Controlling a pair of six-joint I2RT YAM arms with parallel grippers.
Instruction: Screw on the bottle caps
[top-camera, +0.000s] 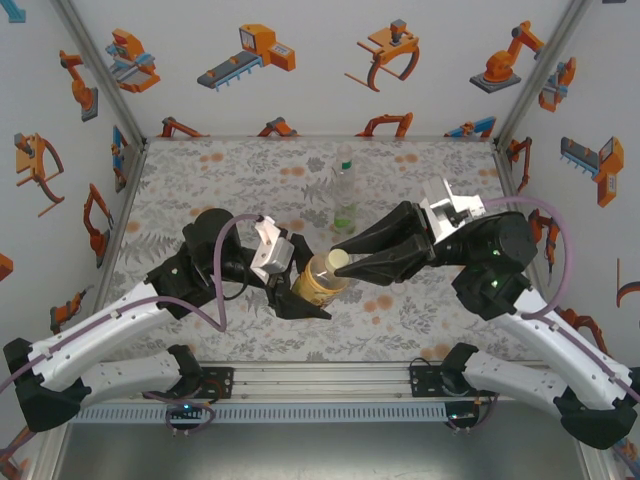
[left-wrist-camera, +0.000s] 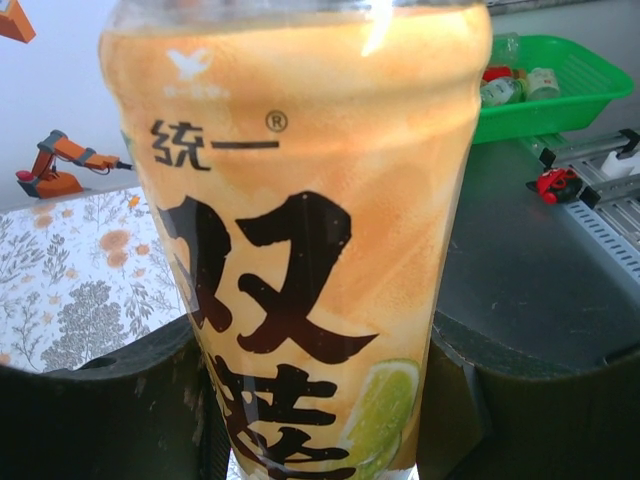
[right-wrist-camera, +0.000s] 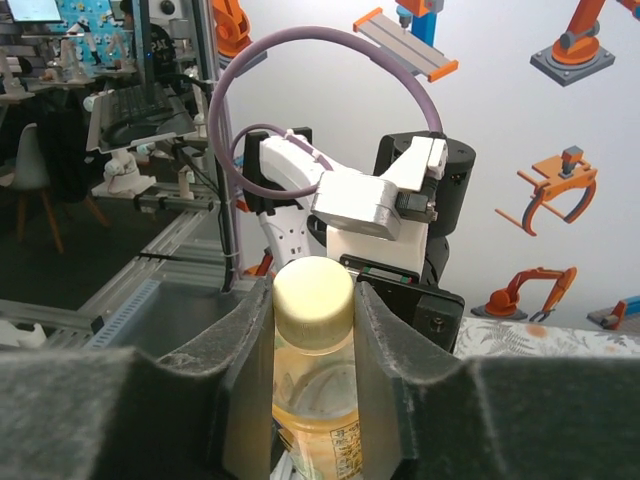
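— Between the right gripper's (right-wrist-camera: 313, 318) dark, felt-like jaws, what sits?
— A pale yellow round cap (right-wrist-camera: 313, 295), pinched on both sides, atop the amber bottle (top-camera: 322, 278).
— And the left gripper (top-camera: 304, 291)?
— Clamped around that bottle's labelled body, smooth see-through plastic.
— Beyond them?
— A clear bottle (top-camera: 345, 195) stands upright farther back on the floral table (top-camera: 200, 180), apart from both grippers; robot pictures cover the walls (top-camera: 300, 60).

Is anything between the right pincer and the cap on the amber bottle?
Nothing visible stands between them. The right pincer presses both sides of the pale yellowish round plastic cap, which sits on the neck of the amber transparent plastic bottle gripped by the left pincer.
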